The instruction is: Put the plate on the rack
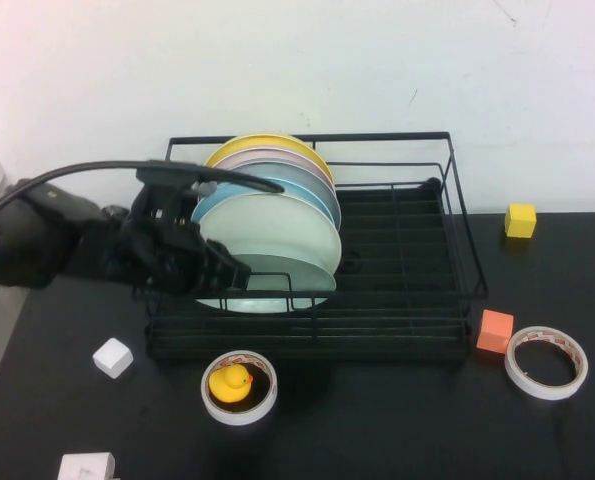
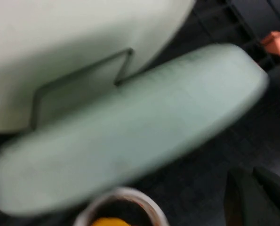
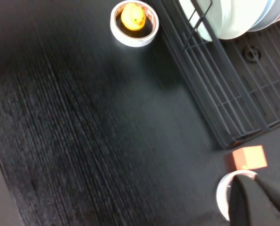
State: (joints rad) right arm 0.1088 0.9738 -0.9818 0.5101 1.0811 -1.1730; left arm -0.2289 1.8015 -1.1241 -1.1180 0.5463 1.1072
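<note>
The black wire rack (image 1: 397, 270) holds a row of upright plates. The pale mint-green plate (image 1: 282, 272) sits at the front of that row, low and leaning, in front of a paler plate (image 1: 272, 230). In the left wrist view the mint plate (image 2: 130, 141) lies in front of a rack divider wire (image 2: 78, 75). My left gripper (image 1: 222, 272) is at the rack's front left, beside the plate's edge. Its fingers (image 2: 250, 174) are together with nothing between them. My right gripper (image 3: 245, 181) is shut and empty, over the table right of the rack (image 3: 215, 94).
Yellow, pink and blue plates (image 1: 267, 150) stand behind. A tape roll with a yellow duck (image 1: 239, 385) lies in front of the rack. An orange cube (image 1: 494, 332) and a white tape roll (image 1: 547, 390) lie to its right, a yellow cube (image 1: 520, 220) farther back. White blocks (image 1: 112, 357) lie front left.
</note>
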